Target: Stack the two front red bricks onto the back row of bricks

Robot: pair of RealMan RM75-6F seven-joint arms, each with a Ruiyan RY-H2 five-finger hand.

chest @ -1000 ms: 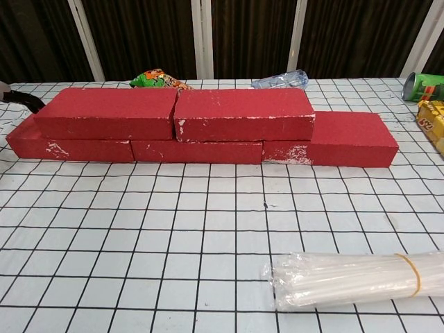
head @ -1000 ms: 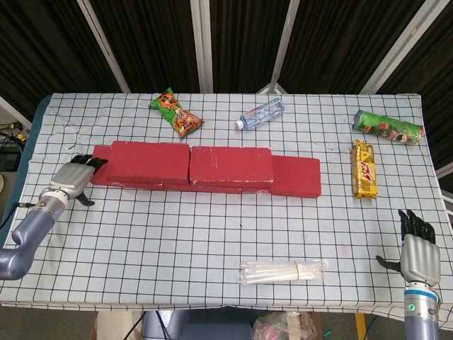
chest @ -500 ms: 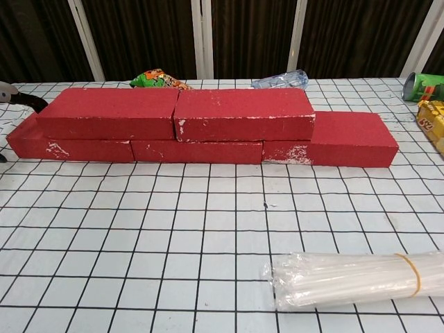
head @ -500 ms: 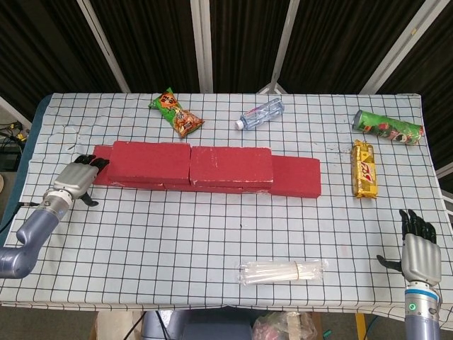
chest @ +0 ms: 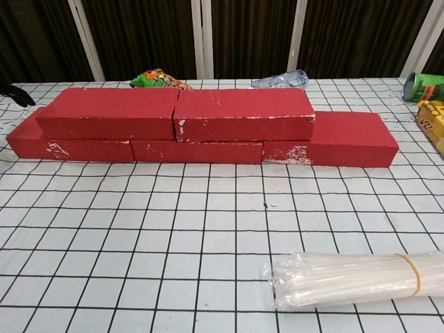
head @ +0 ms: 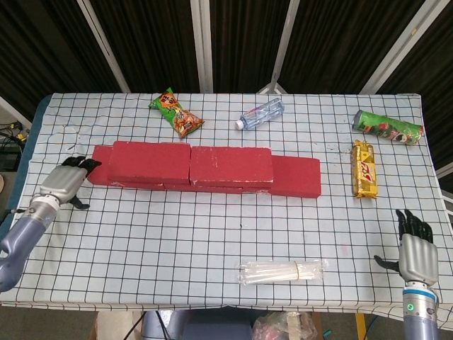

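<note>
Two red bricks (chest: 173, 113) w/ chipped white edges sit atop back row (chest: 347, 139), both hands empty: left hand (head: 65, 183) open, right hand (head: 415, 248) spread.

Even, bright light falls from overhead on the checked tablecloth (head: 212, 234), with only thin, soft shadows along the near base of the red bricks (chest: 208, 125). Behind them the backdrop is dark. Both views look sharp, perhaps softening slightly near the corners.

Two bricks (head: 190, 164) stacked on back row (head: 296, 177). Left hand (head: 65, 183) near row's left end; right hand (head: 415, 251) open, apart.
</note>
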